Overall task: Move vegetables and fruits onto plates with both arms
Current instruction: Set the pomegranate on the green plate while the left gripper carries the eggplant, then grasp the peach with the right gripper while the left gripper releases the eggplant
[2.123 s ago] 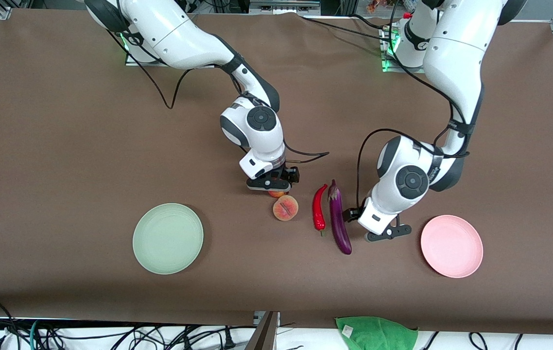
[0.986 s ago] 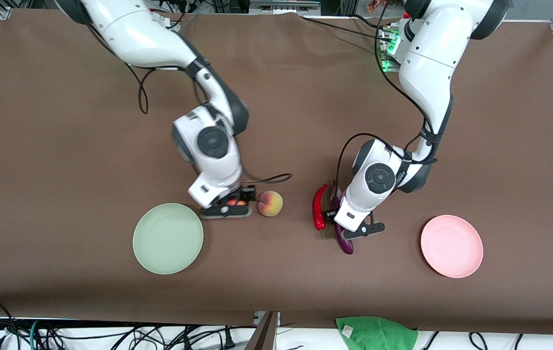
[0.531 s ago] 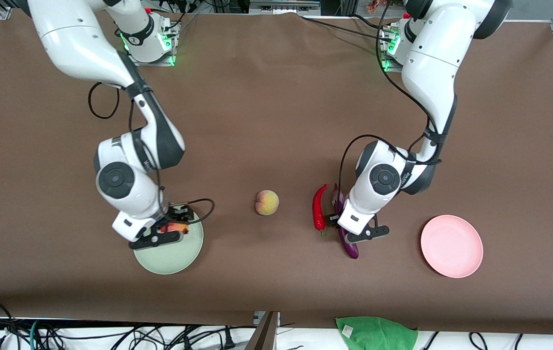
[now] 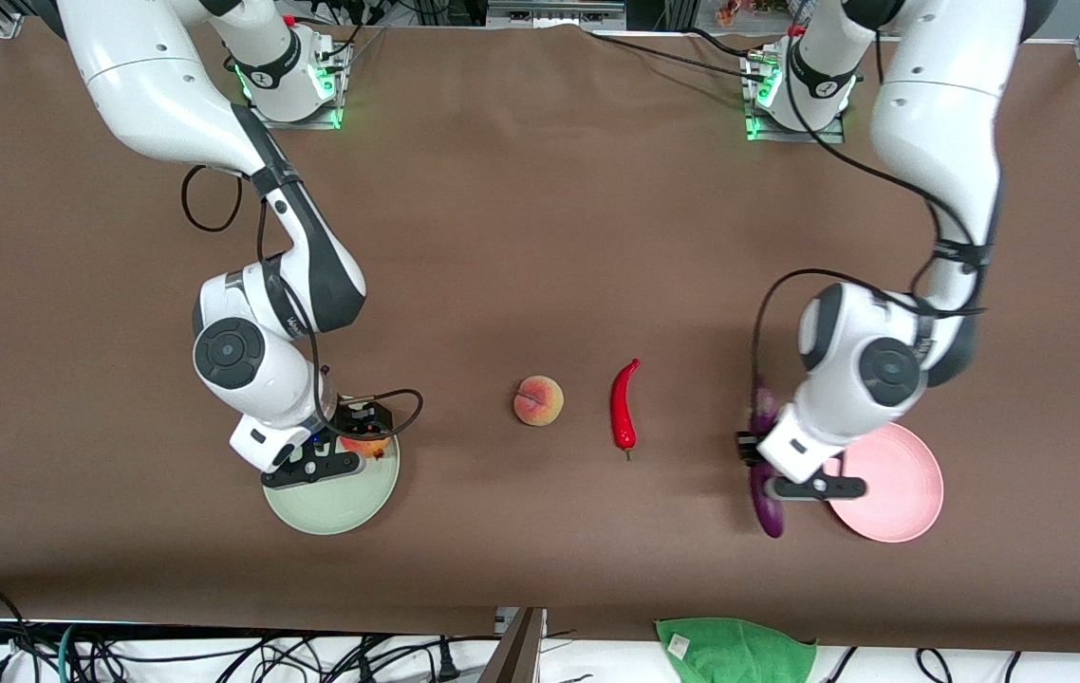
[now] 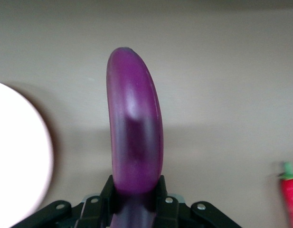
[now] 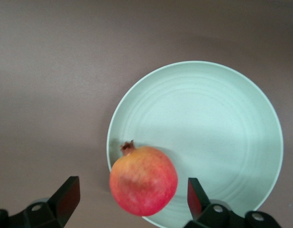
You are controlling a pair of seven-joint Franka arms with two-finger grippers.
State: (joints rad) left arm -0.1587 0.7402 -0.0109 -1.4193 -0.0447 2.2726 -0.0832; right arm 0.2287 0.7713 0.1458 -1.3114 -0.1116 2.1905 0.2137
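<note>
My right gripper hangs open over the rim of the mint green plate. The deep red fruit sits between its spread fingers, touching neither, at the plate's edge. My left gripper is shut on the purple eggplant, held above the table just beside the pink plate. The peach and the red chili pepper lie on the table between the two plates.
A green cloth lies off the table's near edge, among cables. The brown table stretches bare toward both arm bases.
The right gripper has opened and let go of the red fruit at the green plate. The left arm has carried the eggplant away from the chili to beside the pink plate.
</note>
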